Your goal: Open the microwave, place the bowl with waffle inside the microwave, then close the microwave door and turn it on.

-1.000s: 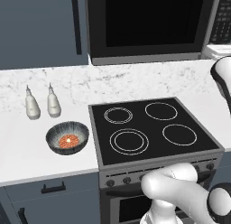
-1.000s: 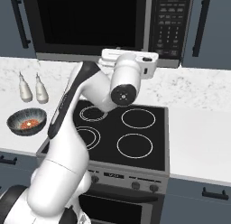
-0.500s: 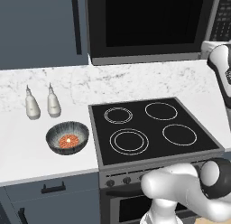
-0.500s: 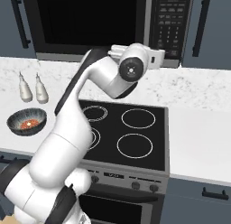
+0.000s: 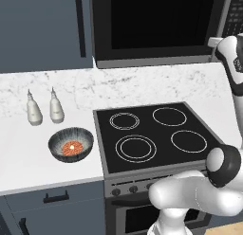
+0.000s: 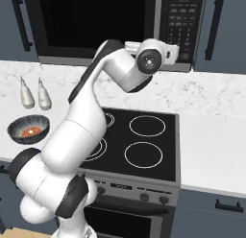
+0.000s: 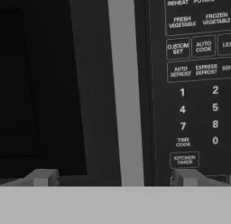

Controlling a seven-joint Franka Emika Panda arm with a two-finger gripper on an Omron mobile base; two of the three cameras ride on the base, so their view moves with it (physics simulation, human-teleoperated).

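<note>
While the microwave door [image 7: 67,83] stands closed, the gripper [image 7: 115,177] faces it, jaws wide

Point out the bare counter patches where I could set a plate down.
Bare counter right of the stove is the widest free patch. No bare strip runs behind the stove, under the microwave. Left of the stove is crowded: the bowl sits in front of the two bottles, leaving only the front edge and far-left corner.
</note>
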